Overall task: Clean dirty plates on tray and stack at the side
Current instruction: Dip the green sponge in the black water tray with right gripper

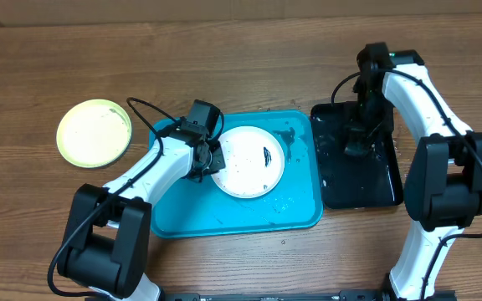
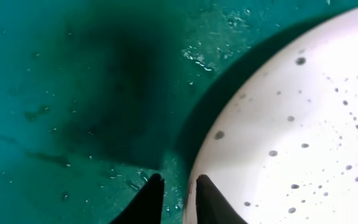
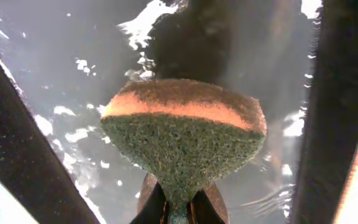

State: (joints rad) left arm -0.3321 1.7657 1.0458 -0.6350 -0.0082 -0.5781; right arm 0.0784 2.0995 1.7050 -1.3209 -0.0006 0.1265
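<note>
Now left gripper (image 2: 173,200) straddles the white plate (image 1: 249,160) rim; right gripper (image 3: 178,208) pinches sponge (image 3: 184,130).

Bare tray (image 1: 249,213) floor south of the white plate (image 1: 249,163); black tray (image 1: 358,180) flanks east

Brown wood-grain table (image 1: 224,50), evenly lit
</note>
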